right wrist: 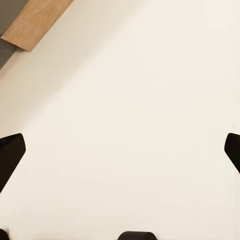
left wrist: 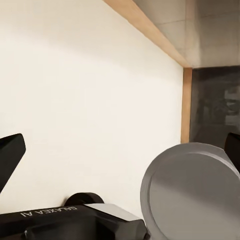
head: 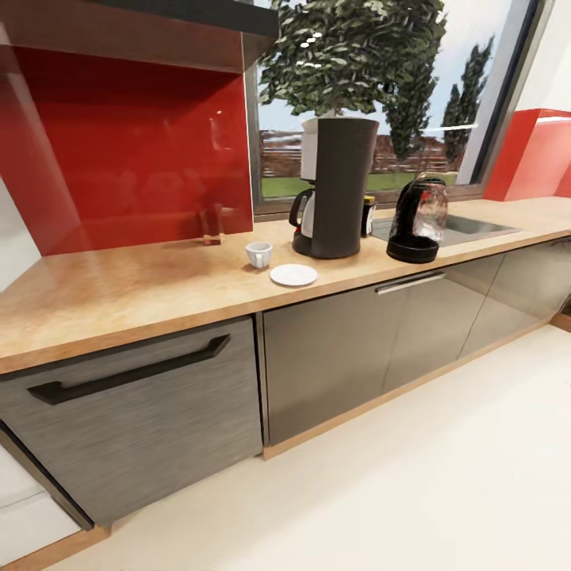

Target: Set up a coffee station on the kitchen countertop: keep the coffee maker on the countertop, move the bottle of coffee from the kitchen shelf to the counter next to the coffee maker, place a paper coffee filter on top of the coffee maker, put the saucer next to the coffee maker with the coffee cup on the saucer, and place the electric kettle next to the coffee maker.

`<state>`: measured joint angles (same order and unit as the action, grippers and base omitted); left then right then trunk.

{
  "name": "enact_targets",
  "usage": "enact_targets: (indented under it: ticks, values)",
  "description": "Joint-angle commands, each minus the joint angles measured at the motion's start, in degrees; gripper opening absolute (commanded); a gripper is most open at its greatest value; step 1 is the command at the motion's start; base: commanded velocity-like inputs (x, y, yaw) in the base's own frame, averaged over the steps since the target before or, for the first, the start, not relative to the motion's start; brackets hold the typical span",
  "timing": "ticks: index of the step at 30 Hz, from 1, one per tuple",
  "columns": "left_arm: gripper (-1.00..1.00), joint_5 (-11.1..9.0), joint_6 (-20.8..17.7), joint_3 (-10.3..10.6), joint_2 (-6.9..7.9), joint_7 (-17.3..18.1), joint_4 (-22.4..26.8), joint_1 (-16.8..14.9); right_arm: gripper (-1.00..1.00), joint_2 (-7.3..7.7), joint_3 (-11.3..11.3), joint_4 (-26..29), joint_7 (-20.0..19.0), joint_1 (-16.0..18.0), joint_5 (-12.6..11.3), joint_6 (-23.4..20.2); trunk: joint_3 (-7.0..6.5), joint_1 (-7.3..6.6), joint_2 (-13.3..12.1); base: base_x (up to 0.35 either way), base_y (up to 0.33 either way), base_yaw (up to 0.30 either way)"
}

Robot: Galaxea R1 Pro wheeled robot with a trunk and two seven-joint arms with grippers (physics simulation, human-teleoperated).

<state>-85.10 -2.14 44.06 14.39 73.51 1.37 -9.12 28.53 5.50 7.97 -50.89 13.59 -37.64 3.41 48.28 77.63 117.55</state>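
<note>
Wood-grain kitchen countertop (head: 119, 293), red backsplash (head: 127, 151)

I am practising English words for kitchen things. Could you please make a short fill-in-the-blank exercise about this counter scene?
1. The coffee cup stands on the kitchen countertop, beside the saucer, not ____ it.
2. The tallest thing on the countertop is the ____.
3. The electric kettle stands between the coffee maker and the ____.
4. The wall panel behind the cup is ____.

Missing words: on; coffee maker; sink; red
</note>
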Motion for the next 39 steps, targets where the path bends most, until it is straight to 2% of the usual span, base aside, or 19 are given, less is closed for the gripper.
enact_targets:
  ticks: [1, 11, 24, 39]
  values:
    - [1.00, -0.5, -0.2, 0.5, 0.02, 0.1, 0.0, 0.0, 1.00, 0.03, 0.5, -0.1, -0.1, 0.0, -0.3, 0.4, 0.05, -0.01, 0.0, -0.015, -0.003, -0.020]
    - [1.00, -0.5, -0.2, 0.5, 0.02, 0.1, 0.0, 0.0, 1.00, 0.03, 0.5, -0.1, 0.1, 0.0, -0.3, 0.4, 0.05, -0.01, 0.0, -0.004, -0.001, -0.132]
    - [1.00, -0.5, -0.2, 0.5, 0.02, -0.9, 0.1, 0.0, 1.00, -0.04, 0.6, -0.1, 0.3, 0.0, -0.3, 0.5, 0.05, -0.01, 0.0, 0.000, -0.006, -0.023]
    - [1.00, -0.5, -0.2, 0.6, 0.02, -1.8, 0.1, 0.0, 1.00, -0.06, 0.6, -0.4, 0.5, 0.0, -0.3, 0.5, 0.05, -0.01, 0.0, 0.000, -0.117, -0.001]
